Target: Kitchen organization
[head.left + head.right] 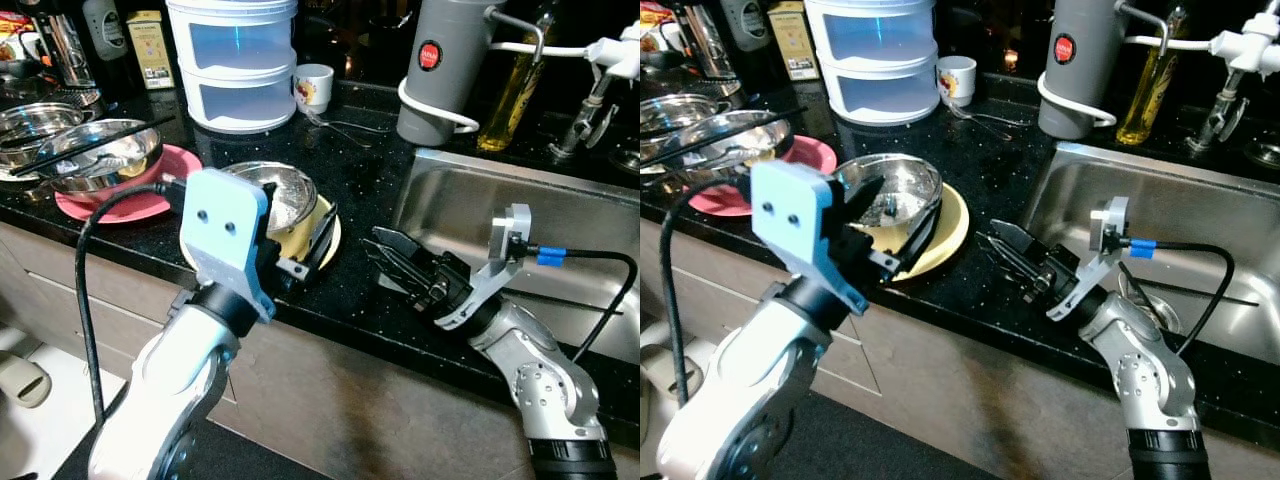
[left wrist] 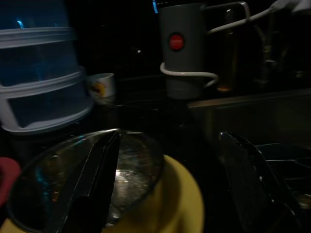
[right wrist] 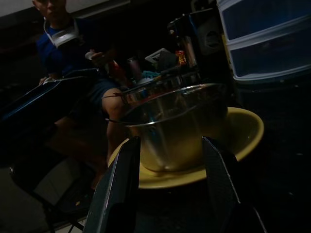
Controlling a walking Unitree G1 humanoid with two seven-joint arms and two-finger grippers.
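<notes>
Black counter point(image 1: 360, 180) | grey jug point(image 1: 445, 70), red label unreadable | steel bowl point(image 1: 895, 190)

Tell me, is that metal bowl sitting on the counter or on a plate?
On a plate. The steel bowl rests upright inside the yellow plate, whose rim shows around it; the left gripper straddles the bowl's rim.

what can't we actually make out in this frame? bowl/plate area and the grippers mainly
- Steel bowl near rim: head views, hidden behind the left gripper and its blue wrist housing; whether the fingers touch it is unclear.
- Yellow plate left part: covered by bowl and arm.
- Bowl contents: left wrist view, too dark.
- Right gripper, open: how far it is above the counter is unclear.
- Sink: cut off at right edge.
</notes>
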